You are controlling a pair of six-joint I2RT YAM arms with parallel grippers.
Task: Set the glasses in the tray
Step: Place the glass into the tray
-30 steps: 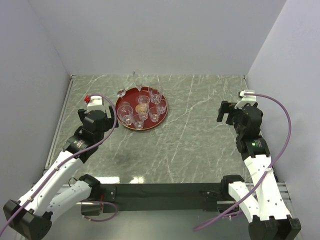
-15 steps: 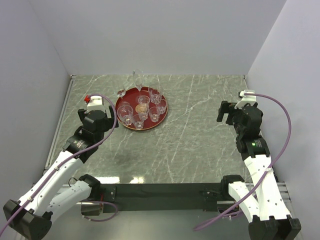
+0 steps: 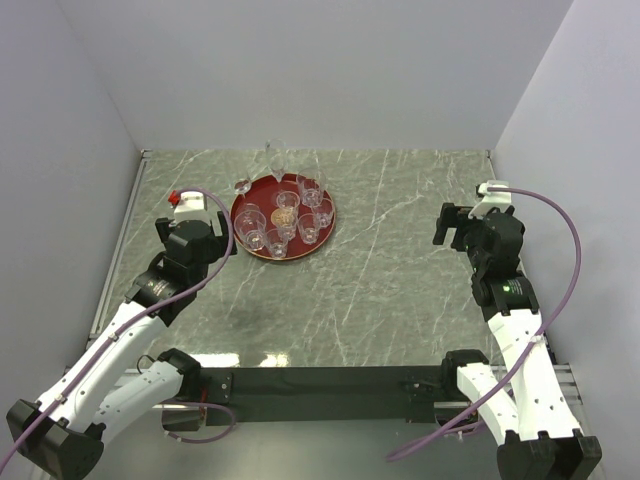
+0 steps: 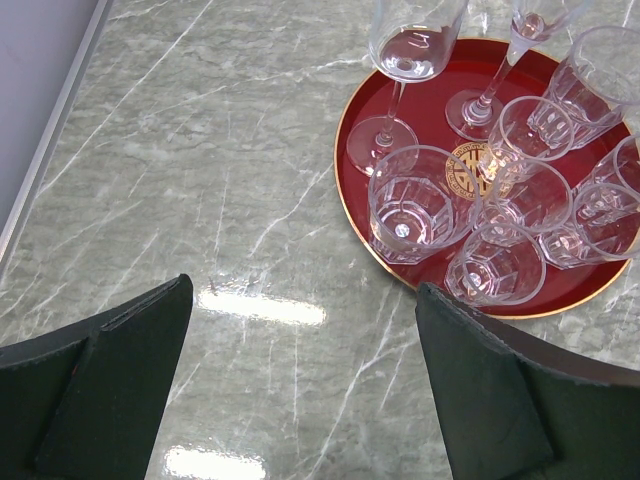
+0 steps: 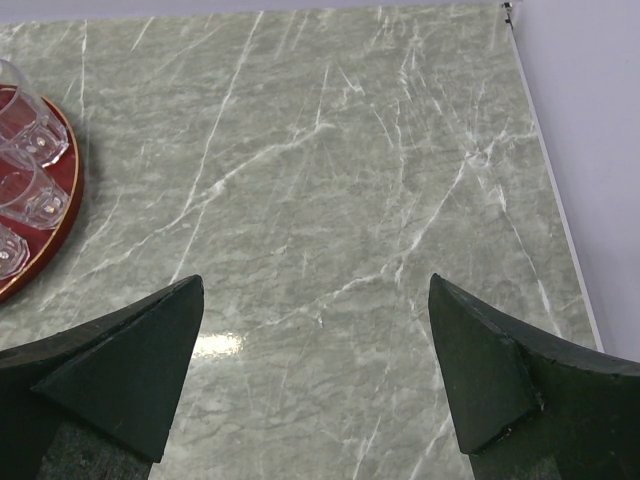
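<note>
The round dark-red tray (image 3: 250, 198) sits on the marble table at the back left. Several clear glasses (image 3: 285, 215) stand in it: short tumblers (image 4: 415, 205), a wide stemmed glass (image 4: 405, 45) and a narrow stemmed one (image 4: 528, 25) at its far side. The gold emblem (image 4: 465, 170) shows between them. My left gripper (image 3: 205, 232) is open and empty, just left of and short of the tray; in its wrist view (image 4: 303, 290) only bare table lies between the jaws. My right gripper (image 3: 455, 222) is open and empty at the far right (image 5: 315, 282), with the tray's edge (image 5: 55, 215) far to its left.
White walls close the table on the left, back and right. A metal strip (image 4: 50, 120) runs along the table's left edge, and the right edge (image 5: 555, 190) lies close to my right gripper. The black base rail (image 3: 320, 380) crosses the near edge.
</note>
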